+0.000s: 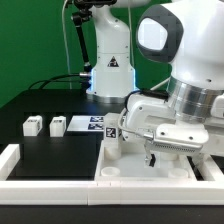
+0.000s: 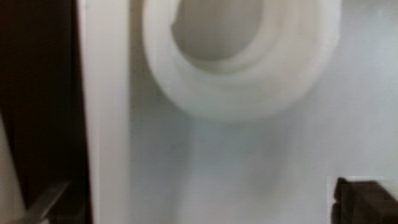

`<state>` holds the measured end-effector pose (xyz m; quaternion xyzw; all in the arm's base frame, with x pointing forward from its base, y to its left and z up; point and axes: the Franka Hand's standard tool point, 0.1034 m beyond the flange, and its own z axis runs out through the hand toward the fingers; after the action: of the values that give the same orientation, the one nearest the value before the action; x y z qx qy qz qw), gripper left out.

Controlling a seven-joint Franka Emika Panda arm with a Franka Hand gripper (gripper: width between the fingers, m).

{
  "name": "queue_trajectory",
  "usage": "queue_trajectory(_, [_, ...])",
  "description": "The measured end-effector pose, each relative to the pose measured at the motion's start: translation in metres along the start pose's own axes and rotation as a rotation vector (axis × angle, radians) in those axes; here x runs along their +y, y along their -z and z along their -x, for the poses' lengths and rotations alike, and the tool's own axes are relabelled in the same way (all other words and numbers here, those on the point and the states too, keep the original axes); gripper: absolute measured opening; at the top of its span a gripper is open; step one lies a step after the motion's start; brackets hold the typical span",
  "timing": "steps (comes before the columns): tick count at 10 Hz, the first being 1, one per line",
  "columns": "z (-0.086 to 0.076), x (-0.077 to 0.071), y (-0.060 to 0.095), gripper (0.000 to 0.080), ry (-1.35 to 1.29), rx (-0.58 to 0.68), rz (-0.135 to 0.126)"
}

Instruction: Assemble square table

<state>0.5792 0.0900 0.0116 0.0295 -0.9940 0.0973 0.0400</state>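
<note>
The white square table top (image 1: pixel 128 165) lies at the front, under my arm. A white tagged leg (image 1: pixel 112 135) stands upright at its far corner on the exterior view's left. Two small white legs (image 1: pixel 33 125) (image 1: pixel 58 126) lie on the black table further to that side. My gripper (image 1: pixel 153 157) hangs low over the top, fingers pointing down. In the wrist view the top's white surface (image 2: pixel 231 150) fills the picture, with a round corner hole (image 2: pixel 222 40). My gripper (image 2: pixel 205 205) is open, with one dark fingertip (image 2: pixel 365 200) at the edge and the top's side wall between the fingers.
The marker board (image 1: pixel 86 123) lies behind the top. A long white rail (image 1: pixel 50 180) runs along the front edge and up the exterior view's left side. The robot base (image 1: pixel 108 70) stands at the back, with cables beside it.
</note>
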Motion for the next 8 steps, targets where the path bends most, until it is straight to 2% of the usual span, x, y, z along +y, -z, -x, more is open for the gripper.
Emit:
queue_trajectory(6, [0.001, 0.0, 0.001, 0.0649, -0.005, -0.001, 0.0])
queue_trajectory(8, [0.004, -0.01, 0.042, 0.0649, -0.046, -0.036, -0.03])
